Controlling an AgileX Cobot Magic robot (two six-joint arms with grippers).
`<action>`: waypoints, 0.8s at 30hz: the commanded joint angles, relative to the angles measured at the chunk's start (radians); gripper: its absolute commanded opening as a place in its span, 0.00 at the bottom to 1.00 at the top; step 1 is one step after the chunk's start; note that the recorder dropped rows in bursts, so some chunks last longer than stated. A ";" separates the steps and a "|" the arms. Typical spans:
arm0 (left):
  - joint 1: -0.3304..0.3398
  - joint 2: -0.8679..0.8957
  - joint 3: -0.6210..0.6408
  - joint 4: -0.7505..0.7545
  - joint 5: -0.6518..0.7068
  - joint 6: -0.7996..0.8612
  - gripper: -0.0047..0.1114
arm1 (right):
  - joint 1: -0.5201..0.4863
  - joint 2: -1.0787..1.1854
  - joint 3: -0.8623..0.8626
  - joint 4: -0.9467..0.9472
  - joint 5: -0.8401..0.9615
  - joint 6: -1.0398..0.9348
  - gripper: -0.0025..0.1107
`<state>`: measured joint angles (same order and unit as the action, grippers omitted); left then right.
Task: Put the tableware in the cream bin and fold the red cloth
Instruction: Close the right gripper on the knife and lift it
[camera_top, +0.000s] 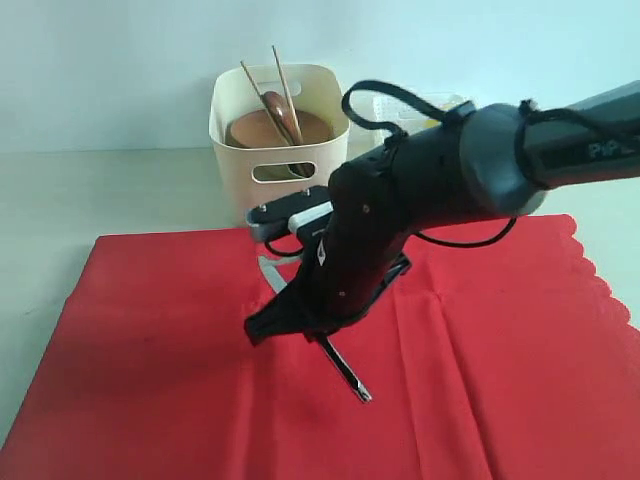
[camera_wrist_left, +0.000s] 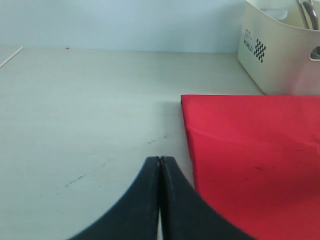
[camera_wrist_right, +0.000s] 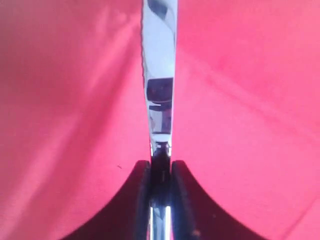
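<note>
The red cloth (camera_top: 150, 350) lies spread on the table. My right gripper (camera_top: 318, 335) reaches over its middle, shut on the silver table knife (camera_top: 350, 378), which sticks out toward the front. In the right wrist view the knife blade (camera_wrist_right: 160, 75) runs away from the gripper (camera_wrist_right: 161, 167) over the cloth (camera_wrist_right: 75, 100). Behind the cloth, the cream bin (camera_top: 225, 125) holds the round brown plate (camera_top: 262, 130) and the chopsticks (camera_top: 284, 75). My left gripper (camera_wrist_left: 160, 160) is shut and holds nothing. It hovers over bare table beside a cloth corner (camera_wrist_left: 240, 145), and the bin (camera_wrist_left: 280, 55) stands beyond.
A pale container (camera_top: 432, 105) shows partly behind my right arm, beside the bin. The cloth's scalloped edge (camera_top: 605, 285) is on the right. Pale table (camera_top: 100, 185) lies left of the bin. A thin white stick (camera_wrist_left: 11, 56) rests far out on the table.
</note>
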<state>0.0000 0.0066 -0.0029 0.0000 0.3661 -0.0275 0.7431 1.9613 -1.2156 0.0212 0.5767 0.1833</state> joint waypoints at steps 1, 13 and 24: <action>-0.001 -0.007 0.003 0.000 -0.013 0.004 0.04 | 0.001 -0.111 0.001 0.008 -0.007 0.003 0.02; -0.001 -0.007 0.003 0.000 -0.013 0.004 0.04 | 0.001 -0.366 0.230 0.001 -0.505 -0.067 0.02; -0.001 -0.007 0.003 0.000 -0.013 0.004 0.04 | -0.096 -0.373 0.300 0.008 -1.055 -0.115 0.02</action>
<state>0.0000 0.0066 -0.0029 0.0000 0.3661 -0.0275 0.6887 1.5942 -0.9172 0.0296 -0.3468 0.0726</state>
